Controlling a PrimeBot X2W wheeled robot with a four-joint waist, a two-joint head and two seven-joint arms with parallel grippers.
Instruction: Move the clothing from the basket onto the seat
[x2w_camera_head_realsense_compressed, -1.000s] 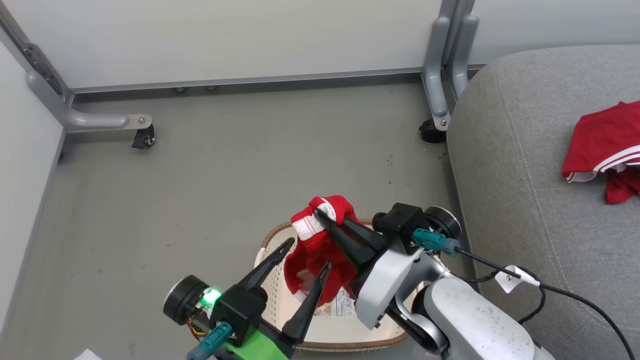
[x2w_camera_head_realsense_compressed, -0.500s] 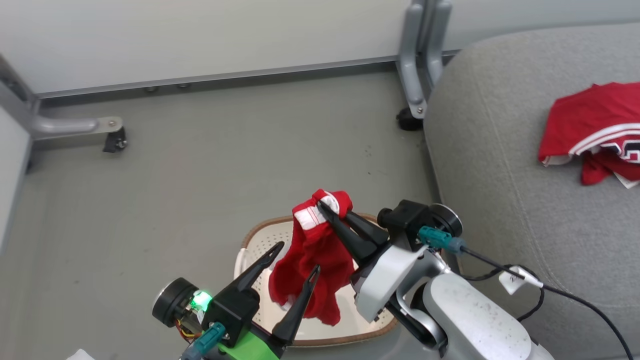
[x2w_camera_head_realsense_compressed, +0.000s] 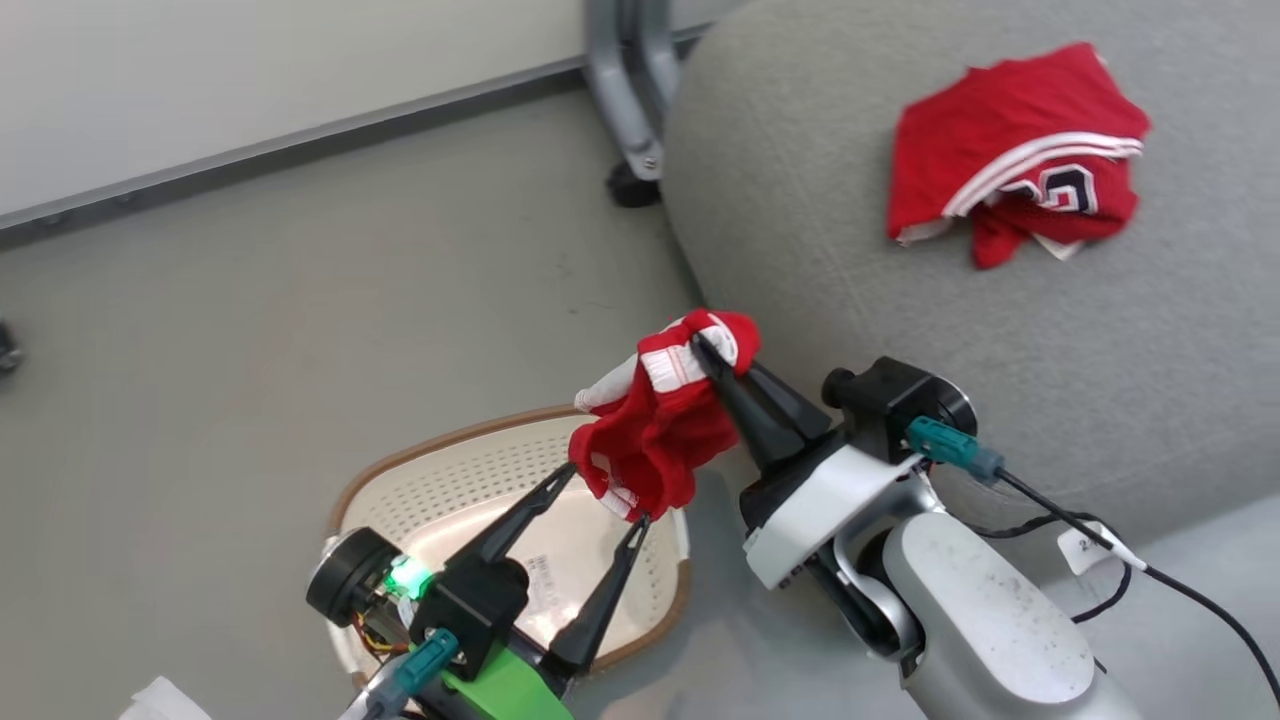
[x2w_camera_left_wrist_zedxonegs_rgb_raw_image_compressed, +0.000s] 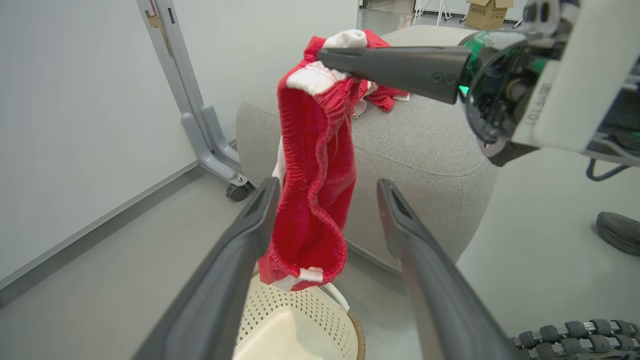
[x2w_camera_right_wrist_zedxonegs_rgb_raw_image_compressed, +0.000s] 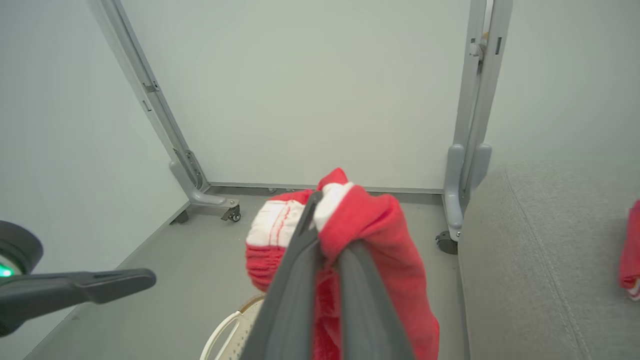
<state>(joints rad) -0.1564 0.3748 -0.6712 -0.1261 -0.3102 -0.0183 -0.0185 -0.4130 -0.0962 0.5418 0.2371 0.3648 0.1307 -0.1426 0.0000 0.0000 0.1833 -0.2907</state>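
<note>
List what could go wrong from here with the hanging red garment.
The right gripper pinches the red garment only at its waistband edge; it may slip out. Its hem hangs near the open left gripper and might snag. It hangs mostly below the top of the seat, so it could drag on the side.

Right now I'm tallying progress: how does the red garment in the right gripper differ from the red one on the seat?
The gripped garment hangs lengthwise from the shut right gripper, above the basket; the seat garment lies crumpled on the seat. The gripped garment shows a white patch at the pinch; the seat garment shows white stripes and a dark print. Both are red with white trim.
</note>
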